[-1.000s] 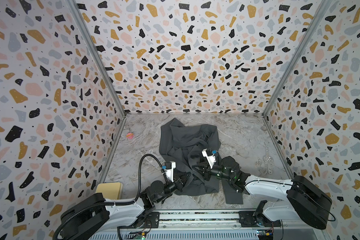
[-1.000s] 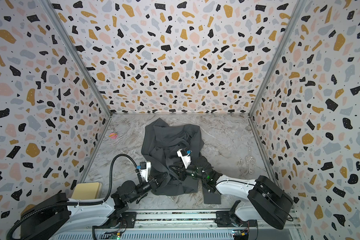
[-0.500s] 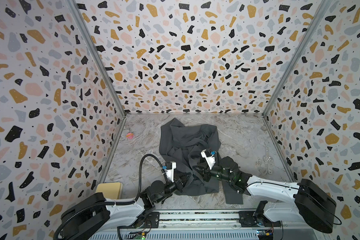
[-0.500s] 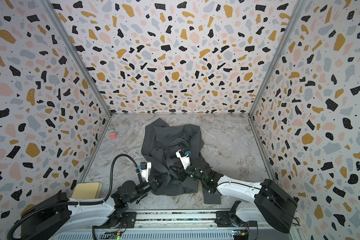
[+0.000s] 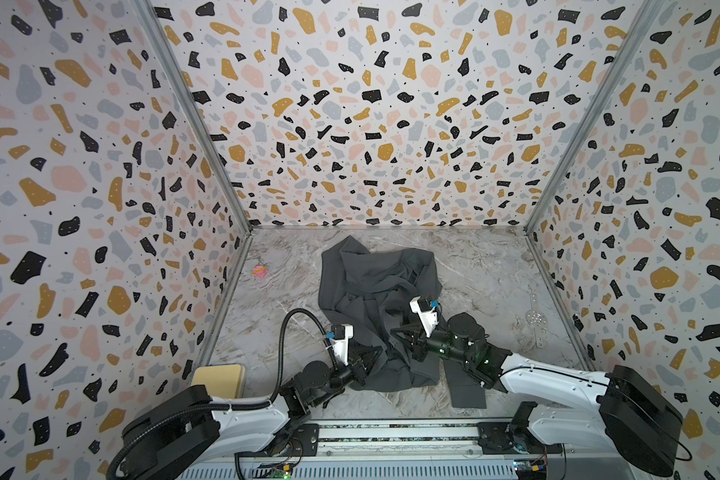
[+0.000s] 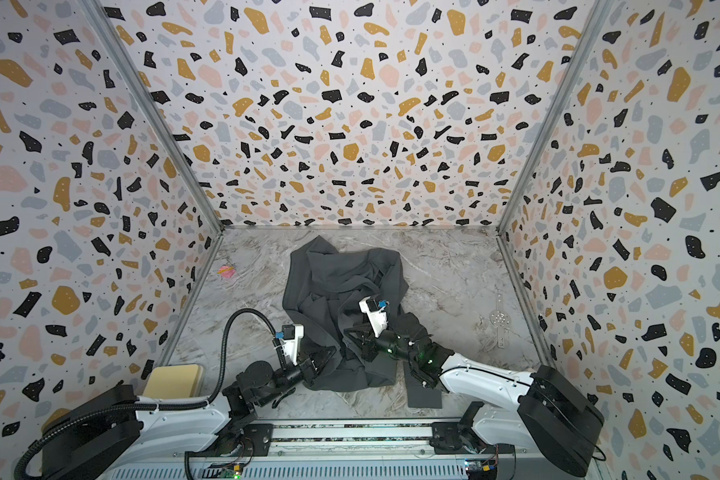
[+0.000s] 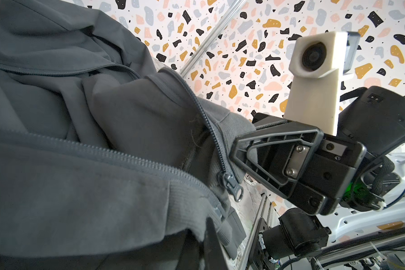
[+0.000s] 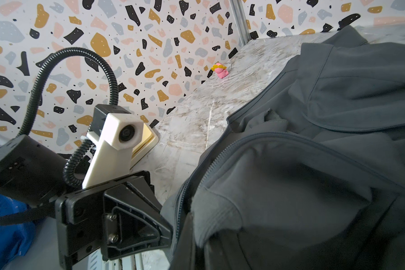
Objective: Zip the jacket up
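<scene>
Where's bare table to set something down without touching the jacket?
Back right, between the jacket and the right wall, behind the clear utensil; left side, between the pink toy and the tan pad. Crowded: front centre, where the left end effector and right end effector pinch the jacket.

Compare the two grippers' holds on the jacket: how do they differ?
The left gripper pinches the jacket near its front centre; the right gripper pinches close by, just to the right. The left arm reaches over bare table, while the right arm lies over jacket fabric. Both are shut on fabric beside zipper teeth.
</scene>
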Available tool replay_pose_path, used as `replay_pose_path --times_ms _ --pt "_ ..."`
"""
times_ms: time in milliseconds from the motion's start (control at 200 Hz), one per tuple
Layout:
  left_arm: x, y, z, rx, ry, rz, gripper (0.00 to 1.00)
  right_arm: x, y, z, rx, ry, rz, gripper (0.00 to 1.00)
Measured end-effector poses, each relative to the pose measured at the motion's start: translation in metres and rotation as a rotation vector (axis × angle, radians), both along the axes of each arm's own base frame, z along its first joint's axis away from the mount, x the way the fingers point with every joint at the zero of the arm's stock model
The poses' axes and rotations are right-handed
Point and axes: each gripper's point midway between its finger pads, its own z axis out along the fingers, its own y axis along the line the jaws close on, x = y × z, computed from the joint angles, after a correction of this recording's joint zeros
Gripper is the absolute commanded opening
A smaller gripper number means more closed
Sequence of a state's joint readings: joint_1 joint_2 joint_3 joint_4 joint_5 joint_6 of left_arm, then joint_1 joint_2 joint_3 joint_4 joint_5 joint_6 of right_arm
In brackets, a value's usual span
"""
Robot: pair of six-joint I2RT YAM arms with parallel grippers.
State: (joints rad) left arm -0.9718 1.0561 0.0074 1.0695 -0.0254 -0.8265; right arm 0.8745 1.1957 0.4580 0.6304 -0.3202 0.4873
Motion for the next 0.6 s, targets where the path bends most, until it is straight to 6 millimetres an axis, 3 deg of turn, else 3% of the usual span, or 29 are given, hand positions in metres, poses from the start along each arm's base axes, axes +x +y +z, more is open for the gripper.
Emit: replay_pose_path --times_ms 601 --pt "0.0015 0.0009 -0.0016 0.005 0.003 0.010 0.00 -0.0072 0.0041 -0.0050 -0.013 0.012 0.026 0.00"
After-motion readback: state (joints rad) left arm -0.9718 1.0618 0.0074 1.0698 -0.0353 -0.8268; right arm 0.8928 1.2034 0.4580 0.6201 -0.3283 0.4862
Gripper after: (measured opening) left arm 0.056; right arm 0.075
